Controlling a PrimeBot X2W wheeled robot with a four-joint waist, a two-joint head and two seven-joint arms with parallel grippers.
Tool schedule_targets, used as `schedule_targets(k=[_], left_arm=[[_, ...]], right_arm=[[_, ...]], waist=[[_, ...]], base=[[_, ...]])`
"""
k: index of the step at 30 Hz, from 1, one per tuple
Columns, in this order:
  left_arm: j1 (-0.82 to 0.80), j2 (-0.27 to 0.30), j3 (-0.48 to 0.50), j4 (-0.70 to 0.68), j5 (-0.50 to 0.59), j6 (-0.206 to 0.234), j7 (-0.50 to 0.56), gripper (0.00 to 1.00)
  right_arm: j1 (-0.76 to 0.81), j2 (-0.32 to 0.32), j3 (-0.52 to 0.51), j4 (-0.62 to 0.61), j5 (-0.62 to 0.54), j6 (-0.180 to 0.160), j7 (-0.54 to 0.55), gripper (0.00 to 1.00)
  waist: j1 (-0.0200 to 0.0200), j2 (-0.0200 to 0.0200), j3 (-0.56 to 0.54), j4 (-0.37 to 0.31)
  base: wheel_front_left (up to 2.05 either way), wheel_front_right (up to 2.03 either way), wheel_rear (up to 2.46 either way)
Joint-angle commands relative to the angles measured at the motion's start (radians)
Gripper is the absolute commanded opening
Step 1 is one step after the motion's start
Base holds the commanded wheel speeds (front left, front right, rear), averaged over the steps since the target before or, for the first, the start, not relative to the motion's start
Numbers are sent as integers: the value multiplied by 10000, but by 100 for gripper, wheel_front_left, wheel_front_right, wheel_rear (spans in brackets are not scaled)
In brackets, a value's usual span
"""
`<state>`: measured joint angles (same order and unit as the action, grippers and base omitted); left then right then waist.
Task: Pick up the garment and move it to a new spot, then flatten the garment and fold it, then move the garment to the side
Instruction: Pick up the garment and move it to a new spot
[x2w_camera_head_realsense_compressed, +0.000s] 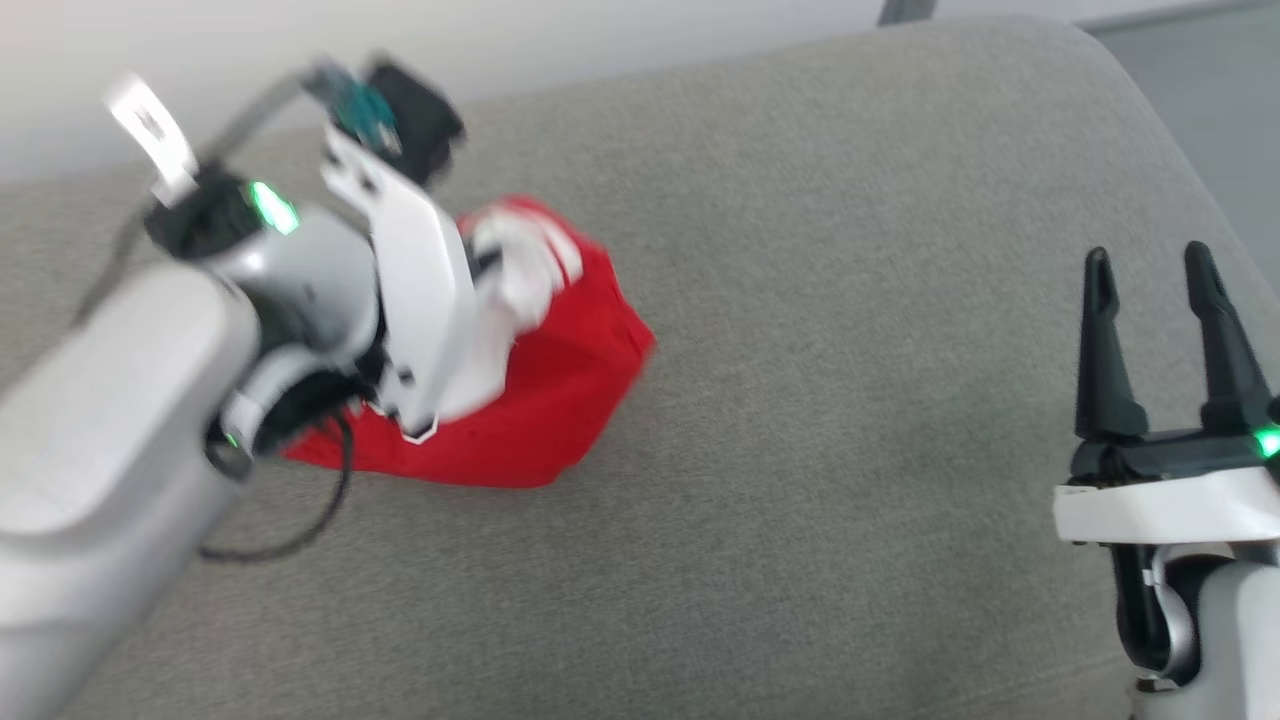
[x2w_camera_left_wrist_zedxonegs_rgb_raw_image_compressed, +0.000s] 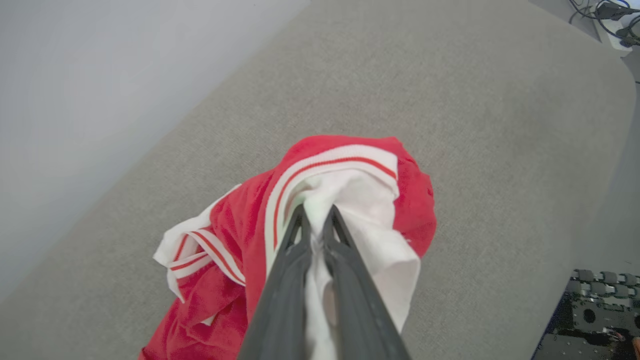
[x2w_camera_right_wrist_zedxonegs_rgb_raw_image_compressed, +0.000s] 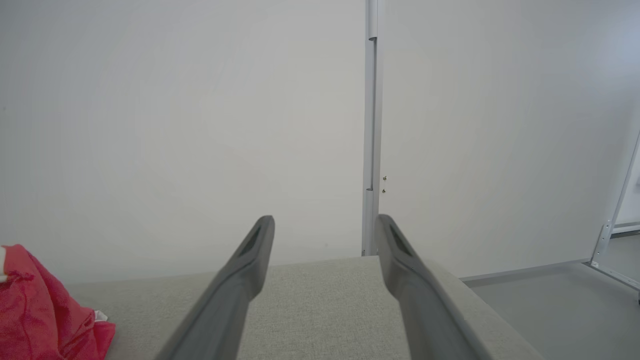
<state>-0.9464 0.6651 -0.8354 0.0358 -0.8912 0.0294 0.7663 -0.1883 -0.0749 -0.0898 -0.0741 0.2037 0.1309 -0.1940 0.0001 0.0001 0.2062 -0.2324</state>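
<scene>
Since left end effector (x2w_camera_left_wrist_zedxonegs_rgb_raw_image_compressed: 314, 216) pinches the red T-shirt (x2w_camera_left_wrist_zedxonegs_rgb_raw_image_compressed: 235, 222) by a white sleeve (x2w_camera_left_wrist_zedxonegs_rgb_raw_image_compressed: 370, 200), cloth sags limp under it: prob. light, soft; shoulders grip better. Right end effector (x2w_camera_head_realsense_compressed: 1147, 258) gapes, empty.

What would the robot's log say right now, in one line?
left jaws: shut on shirt, at white sleeve | right jaws: open, empty | shirt: bunched on grey cushion

Head view: from high up, angled down over grey cushion (x2w_camera_head_realsense_compressed: 850, 400), mid distance. Left wrist view: very close, down along left gripper (x2w_camera_left_wrist_zedxonegs_rgb_raw_image_compressed: 315, 214) onto garment (x2w_camera_left_wrist_zedxonegs_rgb_raw_image_compressed: 370, 210). Right wrist view: low over cushion, level, facing wall (x2w_camera_right_wrist_zedxonegs_rgb_raw_image_compressed: 150, 125). Shared across all three: cushion, garment.
</scene>
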Motion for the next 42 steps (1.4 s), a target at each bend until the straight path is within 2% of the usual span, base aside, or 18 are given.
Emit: schedule_targets(k=[1, 4, 10, 19, 21, 22, 25, 31, 37, 42], left_arm=[[141, 0, -32, 28, -150, 56, 49, 0], [666, -111, -380, 360, -153, 56, 79, 0], [1329, -420, -1015, 1819, 52, -333, -138, 0], [1942, -1478, -1767, 4266, 39, -875, -584, 0], [1929, -1739, -1698, 4587, -108, -924, -756, 64], [1873, -1837, -1622, 4670, -164, -955, -849, 100], [1650, -1920, -1286, 4741, -362, -992, -1132, 100], [1583, -1551, -849, 4090, -562, -1083, -1677, 100], [2027, -1024, -383, 3124, -501, -734, -2702, 100], [2510, -662, 80, 2455, -170, -465, -4259, 100]], right_arm=[[-106, 31, 49, 47, 39, -3, -62, 100], [-212, 89, 210, 273, 87, -3, -187, 100], [-449, 168, 548, 708, 171, -3, -360, 100], [-731, 215, 1038, 1134, 229, -3, -488, 100], [-749, 215, 1093, 1212, 226, -3, -483, 100], [-761, 202, 1104, 1239, 231, -3, -485, 100], [-746, 98, 1125, 1317, 237, -3, -440, 100], [-481, -118, 1020, 1388, 223, -3, -399, 100], [-229, -285, 868, 1449, 202, -3, -325, 100], [-36, -402, 855, 1557, 226, -3, -290, 100]], waist=[[-1, -1, 186, -175], [-1, -1, 328, -309], [-1, -1, 503, -542], [-1, -1, 565, -621], [-1, -1, 510, -552], [-1, -1, 469, -506], [-1, -1, 312, -318], [-1, -1, -130, 171], [-1, -1, -615, 693], [-1, -1, -955, 1092]], base=[[0, 0, 0], [0, 0, 0], [0, 0, 0], [0, 0, 0], [0, 0, 0], [0, 0, 0], [0, 0, 0], [0, 0, 0], [0, 0, 0], [0, 0, 0]])
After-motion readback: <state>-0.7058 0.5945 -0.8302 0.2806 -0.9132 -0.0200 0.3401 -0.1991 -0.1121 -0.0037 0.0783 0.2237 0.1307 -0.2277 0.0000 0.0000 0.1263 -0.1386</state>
